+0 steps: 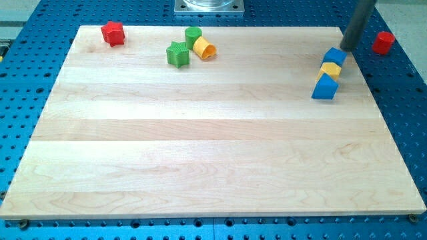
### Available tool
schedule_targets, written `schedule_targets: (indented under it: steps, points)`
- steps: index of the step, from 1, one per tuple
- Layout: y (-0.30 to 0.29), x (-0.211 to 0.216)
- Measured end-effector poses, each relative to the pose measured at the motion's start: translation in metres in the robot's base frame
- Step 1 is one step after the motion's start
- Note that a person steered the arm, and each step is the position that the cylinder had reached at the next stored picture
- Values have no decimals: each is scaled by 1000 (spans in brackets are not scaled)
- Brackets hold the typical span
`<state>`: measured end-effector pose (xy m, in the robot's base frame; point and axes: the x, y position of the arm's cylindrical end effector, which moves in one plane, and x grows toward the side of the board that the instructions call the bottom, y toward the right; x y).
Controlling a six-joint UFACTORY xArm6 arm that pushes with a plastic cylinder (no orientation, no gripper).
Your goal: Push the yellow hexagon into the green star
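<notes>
The bench [213,147] is a pale wooden board on a blue perforated base [40,227]. Near the view's top left lies a red star [113,33]. Right of it, a green star [177,54], a green cylinder [193,37] and a yellow cylinder [205,49] cluster together. At the right, a blue block [334,57], a yellow block [330,69] and a blue block [325,88] touch in a line. A red cylinder [383,43] sits off the board on the base.

I log the board [200,147] as pale wood, smooth and matt, with visible plank grain. It lies on a blue perforated table [27,80] of painted-metal look. The green star [177,54] and yellow hexagon [204,48] look like matt moulded plastic; my rod [357,23] is dark grey with a dull sheen.
</notes>
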<state>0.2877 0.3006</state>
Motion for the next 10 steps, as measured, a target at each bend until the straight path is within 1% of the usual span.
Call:
schedule_targets:
  steps: [1, 2, 3, 4, 5, 6, 7, 8, 9, 10]
  points:
    - [1, 76]
    - [-43, 77]
    - [-130, 31]
    - [-225, 18]
    - [-163, 22]
    - [-190, 37]
    - [-246, 67]
    - [-243, 93]
    - [-292, 77]
    - [-309, 110]
